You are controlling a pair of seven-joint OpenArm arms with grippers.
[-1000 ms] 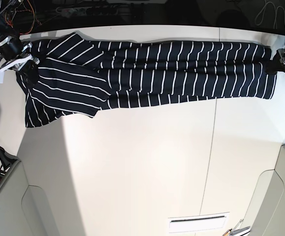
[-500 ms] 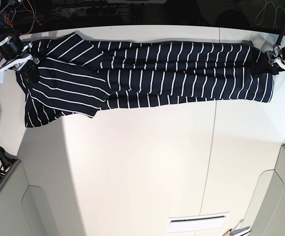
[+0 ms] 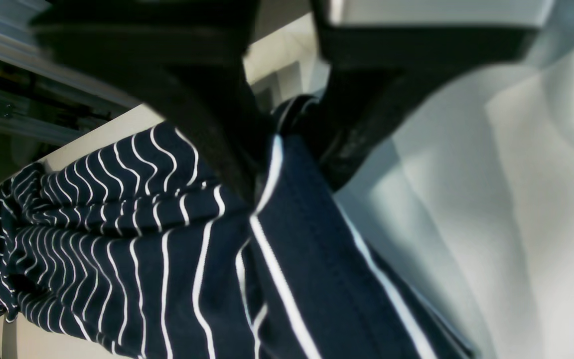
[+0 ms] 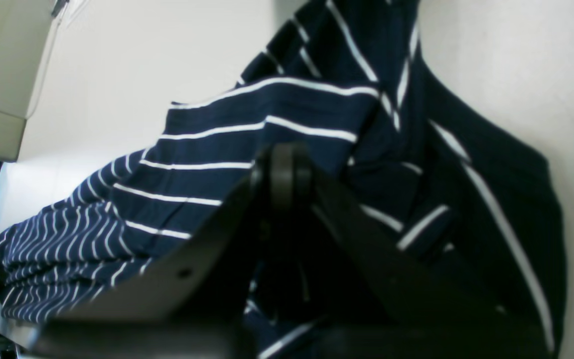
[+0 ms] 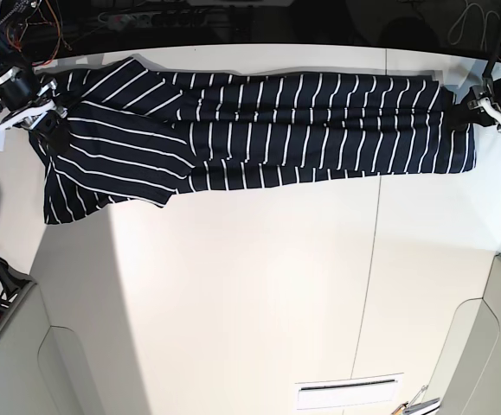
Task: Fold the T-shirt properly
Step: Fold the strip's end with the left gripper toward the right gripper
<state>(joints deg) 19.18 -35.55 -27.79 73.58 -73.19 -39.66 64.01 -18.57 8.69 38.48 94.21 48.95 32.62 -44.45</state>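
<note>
On the left of the base view the right pincer (image 5: 49,121) is clamped on the shirt (image 5: 267,130) near its sleeve end. The shirt lies in a long band along the desk's (image 5: 259,294) far edge – already narrowed lengthwise, with the crosswise folds seemingly left. It is dark navy with thin white stripes. At right, the left pincer (image 5: 468,105) pinches the hem – jaws closed.

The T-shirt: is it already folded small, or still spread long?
Still spread long: the T-shirt lies as one narrow band across the table, one sleeve sticking out.
</note>
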